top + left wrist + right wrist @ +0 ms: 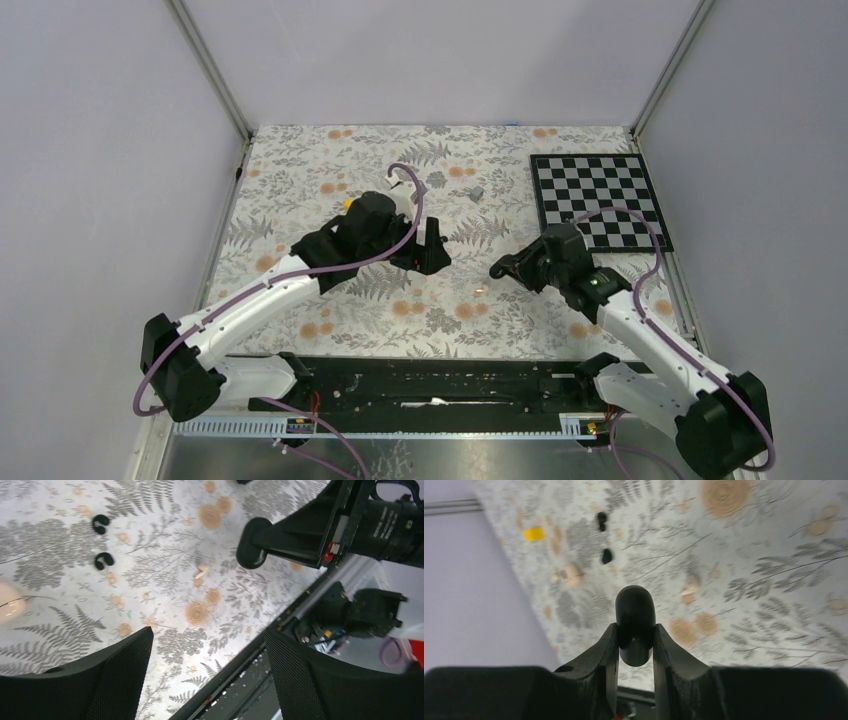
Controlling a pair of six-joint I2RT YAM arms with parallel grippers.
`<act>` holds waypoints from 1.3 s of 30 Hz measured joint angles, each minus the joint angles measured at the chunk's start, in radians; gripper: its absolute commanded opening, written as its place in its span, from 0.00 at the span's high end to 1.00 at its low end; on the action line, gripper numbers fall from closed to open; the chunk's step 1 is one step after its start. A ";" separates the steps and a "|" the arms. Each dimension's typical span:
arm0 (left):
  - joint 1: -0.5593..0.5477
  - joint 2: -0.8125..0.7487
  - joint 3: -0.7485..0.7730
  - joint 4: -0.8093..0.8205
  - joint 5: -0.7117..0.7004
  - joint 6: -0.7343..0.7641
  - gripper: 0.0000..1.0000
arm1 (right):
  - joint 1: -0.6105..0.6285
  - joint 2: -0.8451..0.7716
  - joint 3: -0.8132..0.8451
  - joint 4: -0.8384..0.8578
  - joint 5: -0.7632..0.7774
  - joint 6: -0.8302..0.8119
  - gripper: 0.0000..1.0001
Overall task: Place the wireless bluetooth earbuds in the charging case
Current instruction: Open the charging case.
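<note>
My left fingers (115,680) stand wide apart with nothing between them, hanging over the table (60,605). Both earbuds lie loose on the cloth ahead of them, well within my reach: the first earbud (104,560) and the second earbud (101,523) just beyond it, near each other but not touching. To the right, my right fingers (599,660) are closed on the charging case (635,610), pinching its rounded black body by the sides. I cannot tell whether its lid is up.

The step, as I judge it, is picking up one earbud. I should bring the left fingers straight down so they straddle the first earbud alone, leaving the second undisturbed. These nubs are tiny and rounded, so I expect one to squirt out of a hard or off-centre pinch. I should close slowly and low, near the table. Meanwhile the right side should hold the case steady, with its sockets facing up.
</note>
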 measured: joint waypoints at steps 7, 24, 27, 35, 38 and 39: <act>-0.017 0.010 0.000 -0.074 -0.219 0.000 0.16 | 0.000 0.185 0.027 -0.095 0.101 -0.217 1.00; -0.017 0.151 0.077 -0.292 -0.446 -0.051 0.16 | 0.002 0.447 0.291 -0.327 0.205 -0.472 1.00; -0.017 0.134 0.066 -0.286 -0.441 -0.051 0.16 | 0.004 0.497 0.291 -0.324 0.192 -0.470 1.00; -0.017 0.098 0.032 -0.283 -0.405 -0.051 0.16 | 0.019 0.564 0.291 -0.313 0.177 -0.453 1.00; -0.017 0.098 0.032 -0.280 -0.388 -0.051 0.16 | 0.023 0.586 0.291 -0.305 0.164 -0.450 1.00; -0.017 0.098 0.032 -0.280 -0.385 -0.050 0.16 | 0.023 0.593 0.291 -0.301 0.160 -0.448 1.00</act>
